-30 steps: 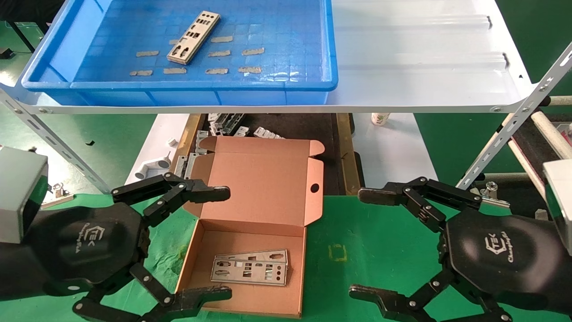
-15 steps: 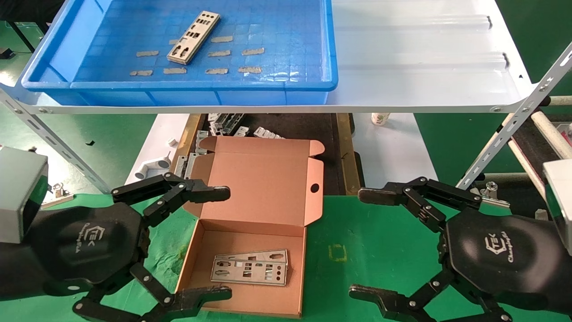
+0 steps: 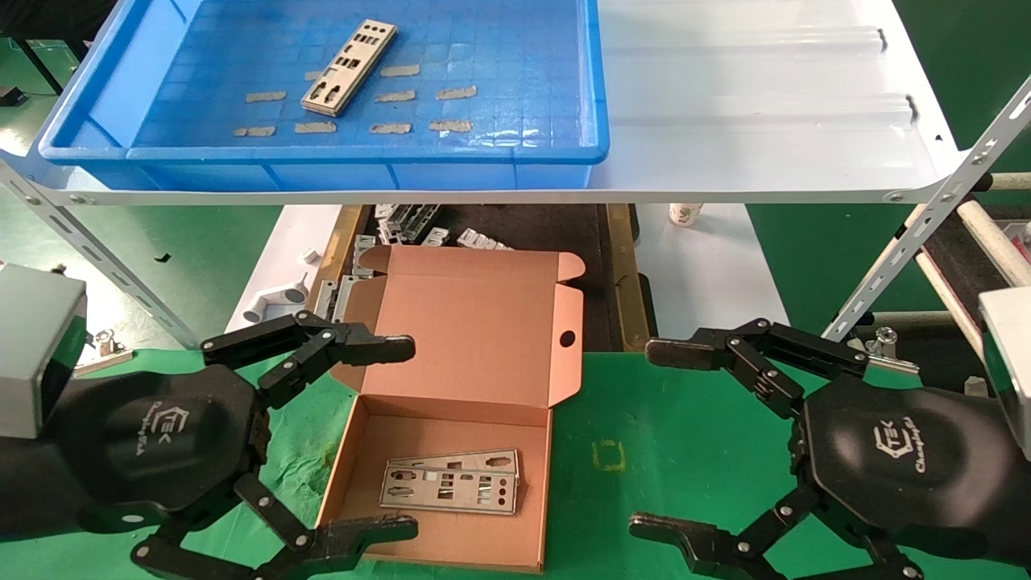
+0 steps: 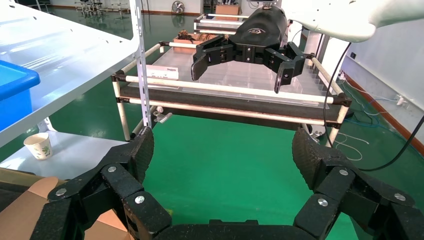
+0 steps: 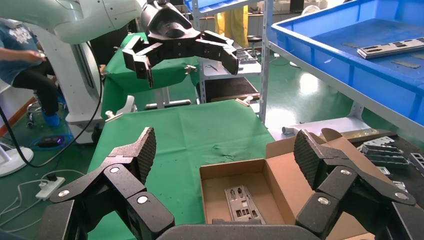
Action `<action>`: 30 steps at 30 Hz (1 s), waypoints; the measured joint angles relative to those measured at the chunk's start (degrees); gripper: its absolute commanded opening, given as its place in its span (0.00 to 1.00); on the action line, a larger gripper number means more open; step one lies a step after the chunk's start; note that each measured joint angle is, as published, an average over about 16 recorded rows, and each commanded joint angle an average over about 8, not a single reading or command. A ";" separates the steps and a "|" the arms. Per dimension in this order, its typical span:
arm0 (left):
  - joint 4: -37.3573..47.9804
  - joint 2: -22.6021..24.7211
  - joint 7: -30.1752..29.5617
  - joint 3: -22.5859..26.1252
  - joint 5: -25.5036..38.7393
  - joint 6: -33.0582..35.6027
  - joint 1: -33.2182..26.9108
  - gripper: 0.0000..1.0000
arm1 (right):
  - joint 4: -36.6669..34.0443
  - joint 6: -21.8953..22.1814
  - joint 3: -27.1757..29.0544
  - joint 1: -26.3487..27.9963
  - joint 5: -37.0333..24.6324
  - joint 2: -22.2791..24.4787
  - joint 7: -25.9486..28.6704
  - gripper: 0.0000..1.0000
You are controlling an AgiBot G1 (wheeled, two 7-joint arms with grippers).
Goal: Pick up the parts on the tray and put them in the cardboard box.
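One silver-grey punched plate [image 3: 349, 67] lies slanted on the floor of the blue tray [image 3: 322, 165] on the white shelf; it also shows in the right wrist view [image 5: 391, 48]. The open cardboard box [image 3: 451, 419] lies on the green cloth with its lid up. Two plates [image 3: 449, 482] lie stacked in it, also seen in the right wrist view [image 5: 242, 203]. My left gripper [image 3: 399, 439] is open and empty at the box's left side. My right gripper [image 3: 656, 439] is open and empty over the green cloth right of the box.
Tan tape strips [image 3: 391, 127] dot the tray floor. The white shelf [image 3: 765, 121] overhangs the box's far end, with slanted metal braces [image 3: 918, 234] at each side. Grey brackets [image 3: 403, 225] lie on a dark mat behind the box. A paper cup [image 3: 685, 213] stands beyond.
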 measured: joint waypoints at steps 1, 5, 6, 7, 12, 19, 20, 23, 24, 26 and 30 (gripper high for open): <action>0.00 0.00 0.00 0.00 0.00 0.00 0.00 1.00 | 0.00 0.00 0.00 0.00 0.00 0.00 0.00 1.00; 0.00 0.00 0.00 0.00 0.00 0.00 0.00 1.00 | 0.00 0.00 0.00 0.00 0.00 0.00 0.00 1.00; 0.00 0.00 0.00 0.00 0.00 0.00 0.00 1.00 | 0.00 0.00 0.00 0.00 0.00 0.00 0.00 1.00; 0.00 0.00 0.00 0.00 0.00 0.00 0.00 1.00 | 0.00 0.00 0.00 0.00 0.00 0.00 0.00 1.00; 0.00 0.00 0.00 0.00 0.00 0.00 0.00 1.00 | 0.00 0.00 0.00 0.00 0.00 0.00 0.00 1.00; 0.00 0.00 0.00 0.00 0.00 0.00 0.00 1.00 | 0.00 0.00 0.00 0.00 -0.01 0.00 0.00 1.00; 0.00 0.00 0.00 0.00 0.00 0.00 0.00 1.00 | 0.00 0.00 0.00 0.00 -0.01 0.00 0.00 1.00; 0.00 0.00 0.00 0.00 0.00 0.00 0.00 1.00 | 0.00 0.00 0.00 0.00 -0.01 0.00 0.00 1.00; 0.00 0.00 0.00 0.00 0.00 0.00 0.00 1.00 | 0.00 0.00 0.00 0.00 -0.01 0.00 0.00 1.00; 0.00 0.00 0.00 0.00 0.00 0.00 0.00 1.00 | 0.00 0.00 0.00 0.00 -0.01 0.00 0.00 1.00; 0.00 0.00 0.00 0.00 0.00 0.00 0.00 1.00 | 0.00 0.00 0.00 0.00 -0.01 0.00 0.00 1.00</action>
